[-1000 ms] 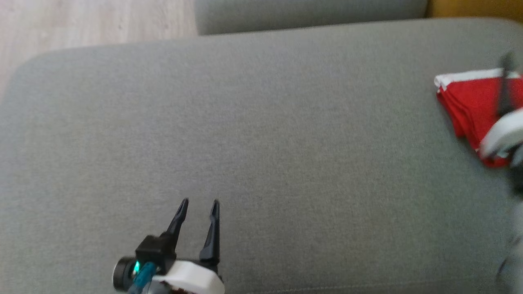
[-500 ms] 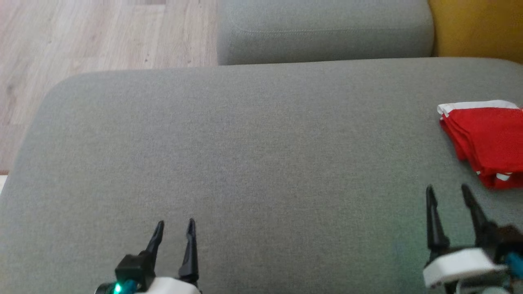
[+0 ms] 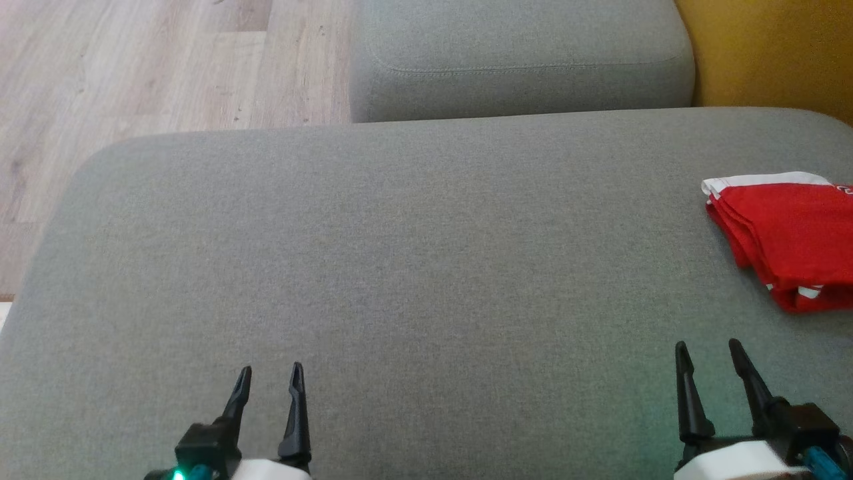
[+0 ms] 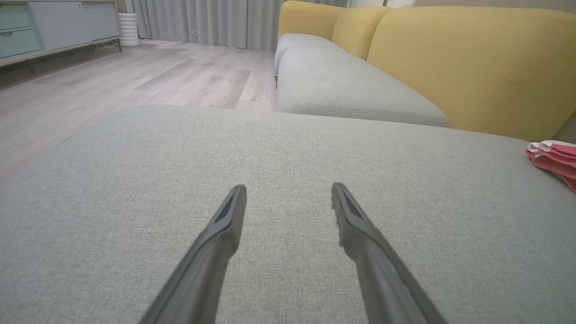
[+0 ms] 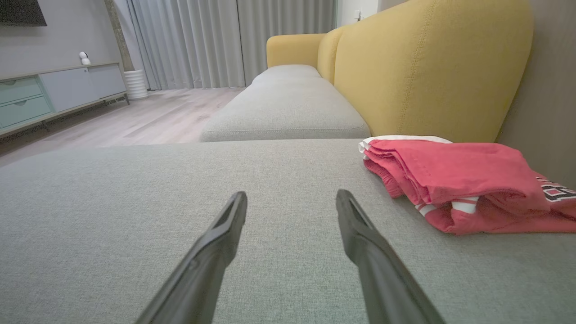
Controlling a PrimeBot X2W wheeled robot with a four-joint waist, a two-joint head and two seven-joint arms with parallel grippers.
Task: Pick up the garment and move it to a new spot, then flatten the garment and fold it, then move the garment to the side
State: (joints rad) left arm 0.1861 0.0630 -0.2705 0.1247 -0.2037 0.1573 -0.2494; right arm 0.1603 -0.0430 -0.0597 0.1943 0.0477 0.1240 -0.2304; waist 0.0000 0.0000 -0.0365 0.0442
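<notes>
Garment (image 3: pixel 793 233), red with white trim, lies folded.

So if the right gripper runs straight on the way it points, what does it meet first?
Probably only bare seat cushion: the open right gripper points along it, and the red garment lies just right of that line. The margin looks narrow, and depth is unclear.
</notes>
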